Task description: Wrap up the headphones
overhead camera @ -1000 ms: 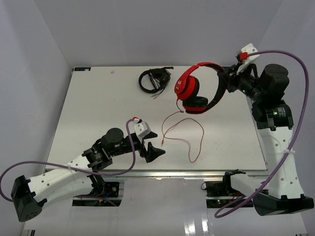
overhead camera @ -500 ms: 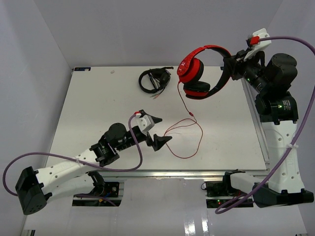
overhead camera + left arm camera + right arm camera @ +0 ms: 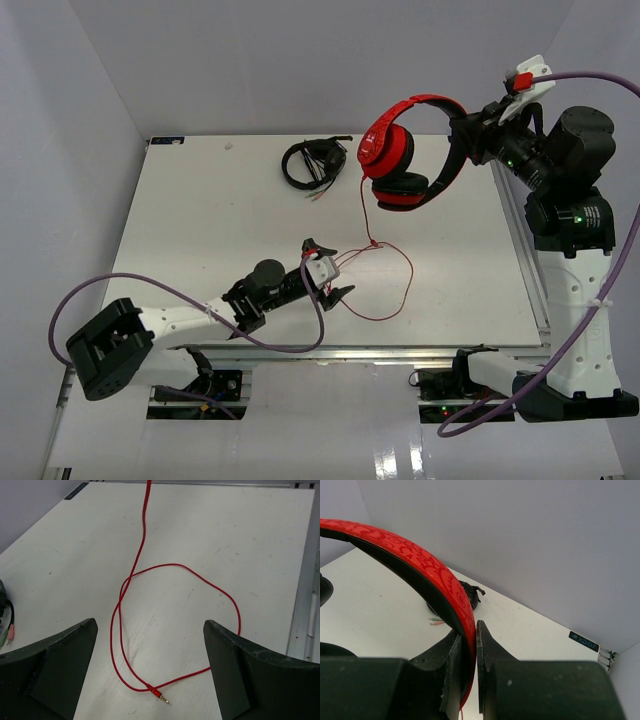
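Jaws, left: my left gripper (image 3: pixel 328 270) (image 3: pixel 150 622) stands wide open and holds nothing. It sits well above the table (image 3: pixel 200 220) (image 3: pixel 260 535), with a dark finger on either side of the cable loop.
Jaws, right: my right gripper (image 3: pixel 458 140) (image 3: pixel 470 630) is clamped on the band of the headphones (image 3: pixel 398 150) (image 3: pixel 420 560), one finger pressed to each face of the band.
Headphones, place: up by the far right corner, hanging from my right fingers; in the top view both ear cups lie to the left of the grip.
Cable: the thin red cable (image 3: pixel 405 275) (image 3: pixel 225 595) drops from the upper cup to the table, crosses itself and lies in one open loop near the front middle. Its plug (image 3: pixel 158 694) rests on the table below my left fingers, touching neither.
Around: black headphones (image 3: pixel 312 162) (image 3: pixel 470 591) with a dark bundled cord lie at the far edge, well apart from the loop. Purple hoses (image 3: pixel 180 295) arc off both my arms.
In the way: the loop's strands meet again just beside the plug.
Materials: the band is glossy red with an embossed swirl pattern and a black lining, and the ear pads are black and cushioned. The tabletop is matt white and scuffed, my fingers are dark matt plastic, and the plug has a red sleeve and a gold tip.
Writing: a small dark label (image 3: pixel 583 641) at the table's far edge carries pale characters too small to read.
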